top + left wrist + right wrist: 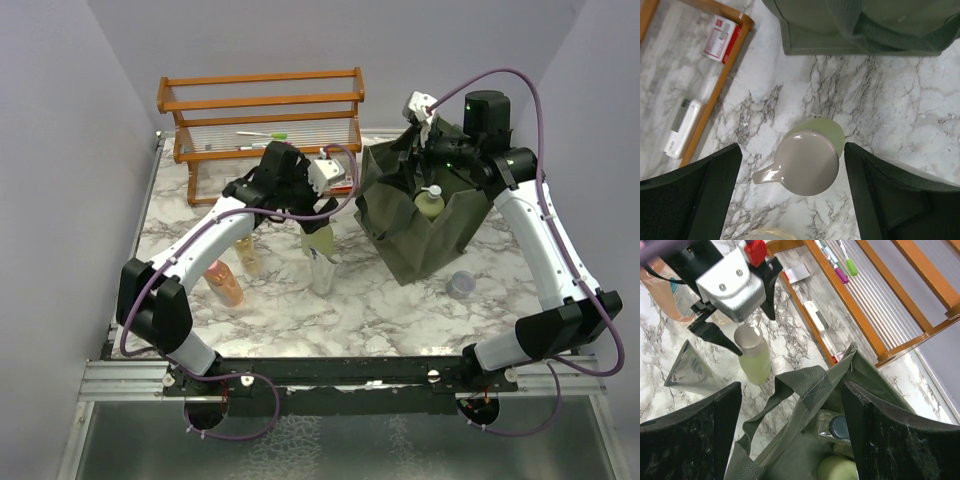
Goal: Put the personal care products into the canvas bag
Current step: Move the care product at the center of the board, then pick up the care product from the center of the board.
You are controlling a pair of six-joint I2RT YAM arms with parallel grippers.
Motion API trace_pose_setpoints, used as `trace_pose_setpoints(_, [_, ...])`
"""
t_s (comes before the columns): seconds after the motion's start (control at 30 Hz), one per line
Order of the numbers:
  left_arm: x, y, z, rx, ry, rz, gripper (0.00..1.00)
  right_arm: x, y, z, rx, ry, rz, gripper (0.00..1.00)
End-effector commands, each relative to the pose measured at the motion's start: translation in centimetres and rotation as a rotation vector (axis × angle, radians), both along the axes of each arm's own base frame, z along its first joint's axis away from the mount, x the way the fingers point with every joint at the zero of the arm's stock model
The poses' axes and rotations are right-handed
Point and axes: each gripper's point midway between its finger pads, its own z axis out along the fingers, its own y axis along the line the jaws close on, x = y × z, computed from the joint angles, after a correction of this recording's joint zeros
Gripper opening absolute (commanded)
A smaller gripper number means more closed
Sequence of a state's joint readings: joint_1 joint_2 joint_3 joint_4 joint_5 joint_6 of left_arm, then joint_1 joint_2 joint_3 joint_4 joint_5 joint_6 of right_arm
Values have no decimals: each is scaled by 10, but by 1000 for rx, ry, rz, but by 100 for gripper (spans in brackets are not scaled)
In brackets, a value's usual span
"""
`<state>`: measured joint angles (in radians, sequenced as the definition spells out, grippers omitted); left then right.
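Nearest the arm bases, on the white marble-patterned table (400, 310), stand a tall amber-orange plastic bottle (226, 284), a silver metallic tube (322, 272) and, well to the right, a small round lavender jar (462, 284). Just behind the amber one is a beige bottle (247, 256).

A little farther, the left gripper (791, 150) hangs directly over the pale green grey-capped bottle (807, 161), which stands upright on the table just short of the bag. The 2 black fingers are spread wide, 1 on each side of the cap, with marble showing in both gaps, so nothing is gripped yet.

The step in hand looks like picking this bottle. It should go best with a square descent and a squeeze on the body below the cap. The cap's tab juts toward 1 finger and could catch, and the silver tube just beside could be knocked.

Beyond sits the large dark olive-green canvas bag (400, 240), mouth open, with at least 2 products inside. The right gripper (791, 390) hovers above it, fingers wide apart and empty. A floppy handle strap (810, 385) sags over the near rim and may snag a drop.

Farthest is the orange wooden rack (260, 100) holding thin pens (262, 137), well out of the way.
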<state>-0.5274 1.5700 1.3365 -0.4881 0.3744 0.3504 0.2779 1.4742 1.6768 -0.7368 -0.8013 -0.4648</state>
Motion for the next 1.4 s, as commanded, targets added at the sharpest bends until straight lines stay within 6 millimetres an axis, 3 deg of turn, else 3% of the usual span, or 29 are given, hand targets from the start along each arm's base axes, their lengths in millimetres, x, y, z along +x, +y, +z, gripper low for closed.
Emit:
trace_pose_setpoints(0.0, [4,-7,69,-106,-130,-18,90,-8,5,28,67,-76,22,80])
trace_pose_setpoints(0.2, [17,17,109,-162,-169,56,94,-5,18,45,115,-85,54,80])
trace_pose_setpoints(0.4, [45,78,134,-228,-202,290,94,-4,57,38,90,-77,111,80])
trace_pose_setpoints(0.57, [61,132,160,-271,-256,484,96,9,104,-5,-53,-37,59,81])
trace_pose_setpoints(0.7, [65,156,174,-292,-285,580,97,11,131,-38,-120,12,55,82])
trace_pose_setpoints(0.8, [66,174,172,-296,-285,671,97,7,147,-65,-174,37,54,83])
trace_pose_setpoints(1.0, [64,183,166,-292,-284,699,97,8,162,-125,-305,110,-16,85])
trace_pose_setpoints(1.37, [61,175,161,-306,-262,656,97,4,152,-178,-431,199,-58,85])
